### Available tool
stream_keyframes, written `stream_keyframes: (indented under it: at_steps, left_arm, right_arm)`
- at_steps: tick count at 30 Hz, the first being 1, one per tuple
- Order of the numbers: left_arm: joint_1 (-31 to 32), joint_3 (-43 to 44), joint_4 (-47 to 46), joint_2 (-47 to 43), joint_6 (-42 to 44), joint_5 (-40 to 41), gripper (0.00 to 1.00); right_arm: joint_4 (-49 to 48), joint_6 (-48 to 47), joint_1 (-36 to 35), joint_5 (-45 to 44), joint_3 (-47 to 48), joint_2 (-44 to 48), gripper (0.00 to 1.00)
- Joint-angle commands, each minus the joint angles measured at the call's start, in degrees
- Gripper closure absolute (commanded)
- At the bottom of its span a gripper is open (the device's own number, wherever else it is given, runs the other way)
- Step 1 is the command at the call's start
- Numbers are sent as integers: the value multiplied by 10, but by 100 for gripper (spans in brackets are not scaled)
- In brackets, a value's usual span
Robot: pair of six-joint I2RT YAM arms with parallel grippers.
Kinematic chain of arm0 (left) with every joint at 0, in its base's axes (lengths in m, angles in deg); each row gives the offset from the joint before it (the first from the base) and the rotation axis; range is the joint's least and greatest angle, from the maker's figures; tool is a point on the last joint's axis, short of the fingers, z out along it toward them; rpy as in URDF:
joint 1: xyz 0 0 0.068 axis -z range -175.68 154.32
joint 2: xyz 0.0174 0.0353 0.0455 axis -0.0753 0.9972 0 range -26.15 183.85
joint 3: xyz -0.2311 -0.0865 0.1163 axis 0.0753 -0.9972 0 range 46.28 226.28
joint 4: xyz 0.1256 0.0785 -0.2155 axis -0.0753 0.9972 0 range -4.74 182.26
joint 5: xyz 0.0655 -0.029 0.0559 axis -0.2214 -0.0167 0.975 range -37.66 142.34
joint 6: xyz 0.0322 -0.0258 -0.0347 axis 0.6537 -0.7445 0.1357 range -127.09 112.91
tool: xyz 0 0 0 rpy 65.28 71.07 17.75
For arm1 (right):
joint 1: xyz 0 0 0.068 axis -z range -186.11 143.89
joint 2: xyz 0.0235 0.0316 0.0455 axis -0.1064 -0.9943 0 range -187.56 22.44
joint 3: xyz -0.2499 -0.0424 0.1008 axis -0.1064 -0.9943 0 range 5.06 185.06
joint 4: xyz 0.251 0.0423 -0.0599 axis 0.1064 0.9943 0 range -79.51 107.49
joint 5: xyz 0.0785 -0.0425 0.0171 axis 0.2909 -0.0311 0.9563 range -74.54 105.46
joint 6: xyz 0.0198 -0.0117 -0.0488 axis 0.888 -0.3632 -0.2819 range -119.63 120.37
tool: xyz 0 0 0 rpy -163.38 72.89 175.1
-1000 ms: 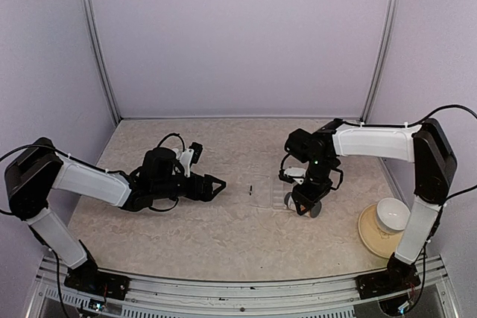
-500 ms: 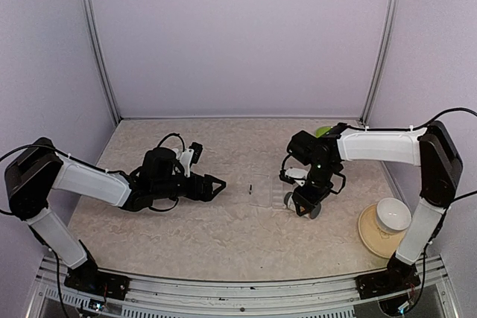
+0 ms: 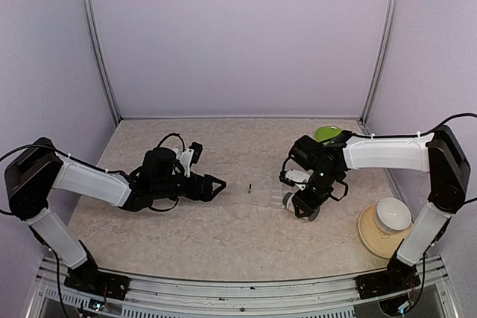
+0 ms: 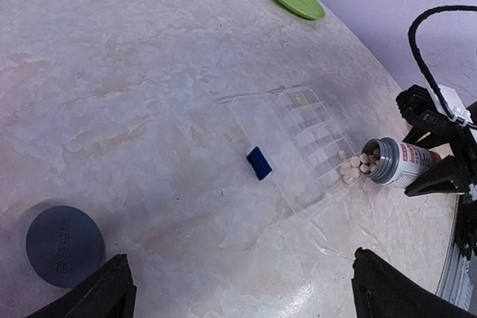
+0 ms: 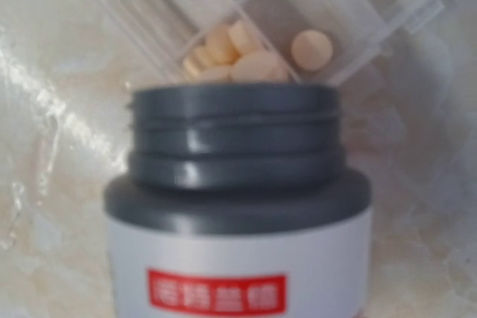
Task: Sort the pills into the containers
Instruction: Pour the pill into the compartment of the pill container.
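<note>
The pills [image 5: 223, 46] are pale peach round tablets, spilling from the mouth of a white bottle [image 5: 238, 221] with a grey neck and red label. They lie in an end compartment of the clear pill box [image 4: 298, 139], and one tablet [image 5: 311, 48] sits alone in the adjoining compartment. My right gripper [image 3: 302, 202] is shut on the bottle [image 3: 298, 207], which is tipped with its mouth at the containers [image 3: 267, 193]. In the left wrist view, pills [image 4: 350, 170] show at the bottle's [image 4: 395, 161] mouth. My left gripper [image 3: 216, 184] hovers open left of the box, holding nothing.
A dark blue tab [image 4: 259, 162] sits on the box's near edge. A grey round cap [image 4: 65, 245] lies on the table near my left gripper. A green plate [image 3: 328, 133] lies at the back right. A white bowl [image 3: 393, 214] on a tan plate [image 3: 370, 234] stands front right.
My right arm has drawn a little to the right and nearer with the bottle, uncovering the green plate behind it. The left arm has not moved.
</note>
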Motion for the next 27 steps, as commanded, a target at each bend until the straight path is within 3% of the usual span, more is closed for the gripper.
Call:
stream_keyframes:
  at_steps: [1, 16, 27]
  left_arm:
    - [-3, -3, -15, 3, -1, -5, 1]
    - [-2, -4, -14, 1, 0, -2, 1]
    - [-2, -4, -11, -1, 2, 2, 1]
  right_arm:
    - [-32, 17, -7, -19, -17, 31, 85]
    - [-114, 32, -28, -39, -80, 79, 85]
    - [-245, 31, -46, -73, -151, 159, 85]
